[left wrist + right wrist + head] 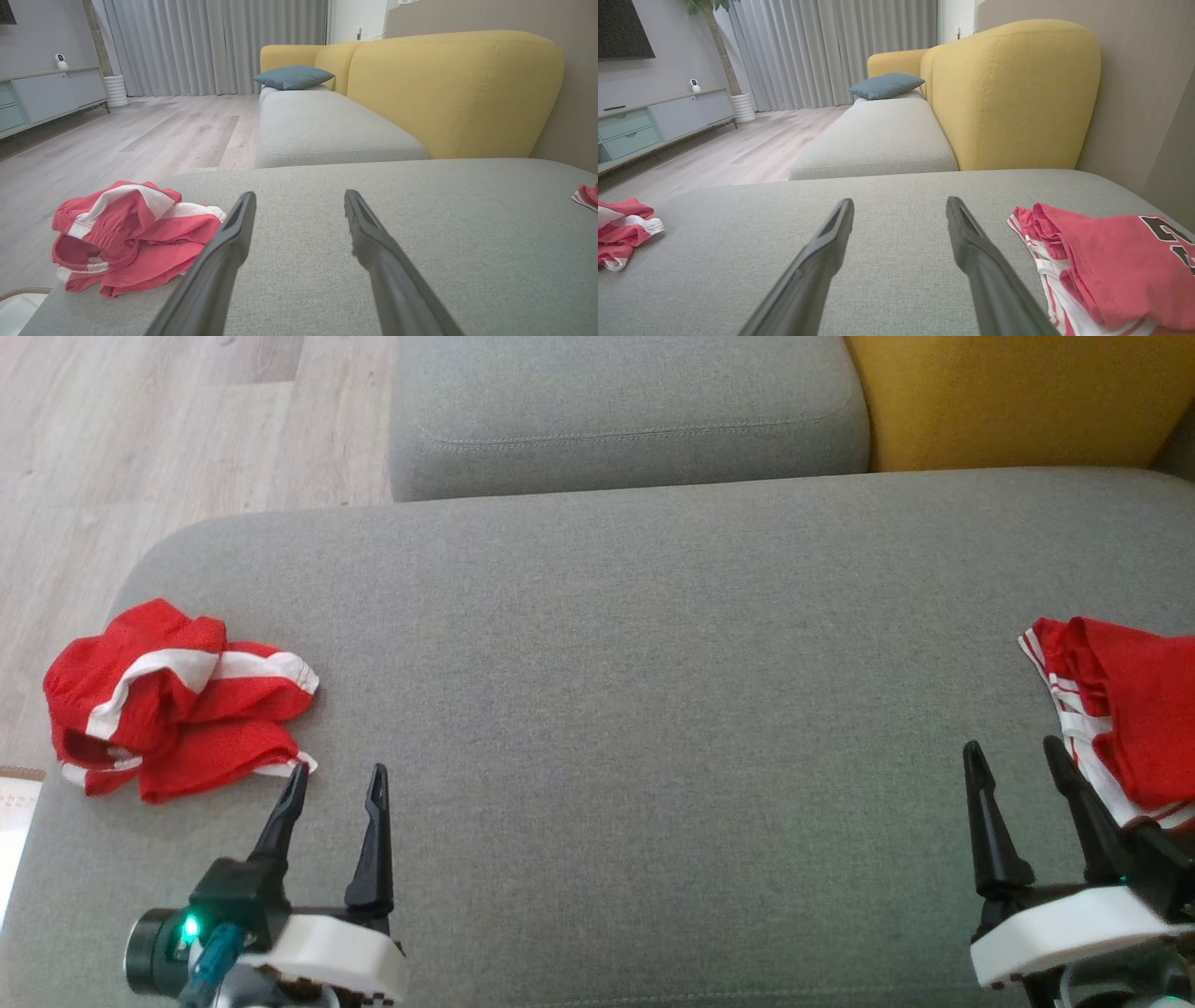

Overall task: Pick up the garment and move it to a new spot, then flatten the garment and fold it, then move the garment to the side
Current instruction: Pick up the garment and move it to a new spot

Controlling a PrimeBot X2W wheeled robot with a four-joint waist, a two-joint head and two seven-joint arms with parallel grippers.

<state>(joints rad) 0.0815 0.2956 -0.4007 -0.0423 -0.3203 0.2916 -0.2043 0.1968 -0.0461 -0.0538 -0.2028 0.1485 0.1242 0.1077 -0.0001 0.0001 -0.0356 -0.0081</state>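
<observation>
Left gripper (339,769), right gripper (1011,745) (both spread), two red garments (177,700) (1130,709).

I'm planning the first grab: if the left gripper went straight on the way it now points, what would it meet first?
Probably the bare grey cushion. The left gripper, open, aims past the crumpled red garment, which lies just left of its line. Depth is hard to judge here.

The red jersey (1134,709) runs past the head view's right edge, its black numeral (1153,226) cut off and unreadable.
</observation>
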